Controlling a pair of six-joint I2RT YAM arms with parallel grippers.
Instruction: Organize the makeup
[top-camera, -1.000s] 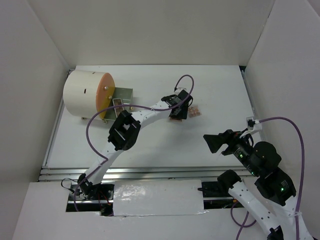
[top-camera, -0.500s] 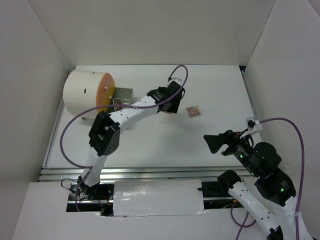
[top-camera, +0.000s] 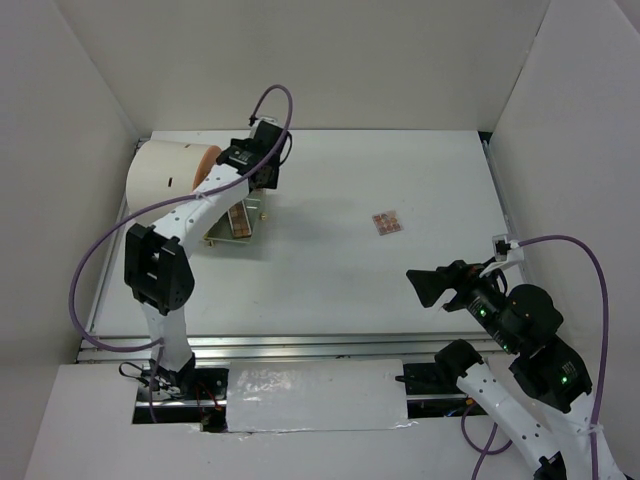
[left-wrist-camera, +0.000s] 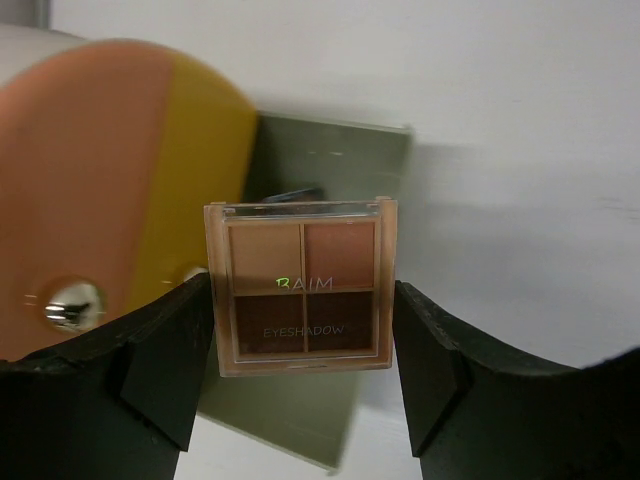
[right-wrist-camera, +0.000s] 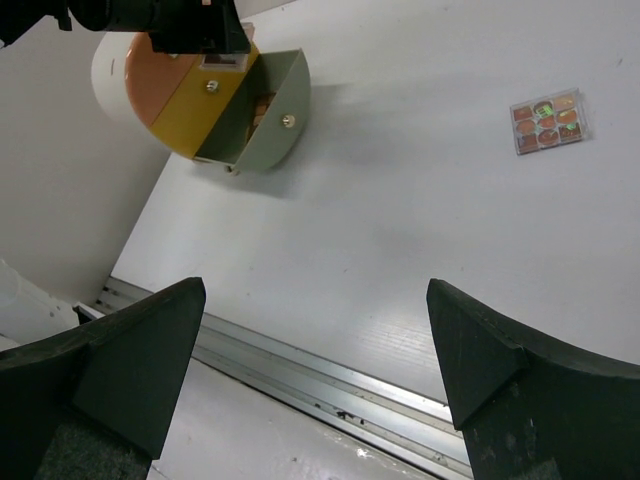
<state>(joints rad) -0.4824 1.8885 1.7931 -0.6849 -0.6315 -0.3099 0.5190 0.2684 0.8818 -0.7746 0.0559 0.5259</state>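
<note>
1. Finds the left fingers (left-wrist-camera: 160, 360) up at the large white cylinder w/ orange front (top-camera: 165, 185), far-left of the table (top-camera: 330, 280). A sec ago they sat mid-table, right by a small palette lying there.
2. Shows them closed partway on a square peach-cased four-pan eyeshadow palette (left-wrist-camera: 300, 290), one finger on each side edge. Case faces the wrist cam, lifted off the table.
3. Puts that palette over the grey-green drawer (right-wrist-camera: 265, 110), which stands swung out from the cylinder's front beside a yellow segment (right-wrist-camera: 195, 105).
4. Spots a brownish item (top-camera: 238, 222) already inside the drawer, prob. another palette; too small to tell more.
5. Leaves a nine-pan palette in a clear case (top-camera: 386, 222) flat on the table, mid-right, well apart from both arms, same spot as half a sec ago.
6. Shows the right fingers (right-wrist-camera: 130, 360) spread as wide as they go, nothing btwn them, parked over the near-right table. No change over the last sec.
7. Means pickup & carry look done for this piece, so drop-off is the step in hand. Prob. calls for lowering into the drawer, then letting go.
8. Flags one risk: w/ sth in the drawer already, the piece could land on top or tip on the rim. Leaves at least the nine-pan palette to fetch.
</note>
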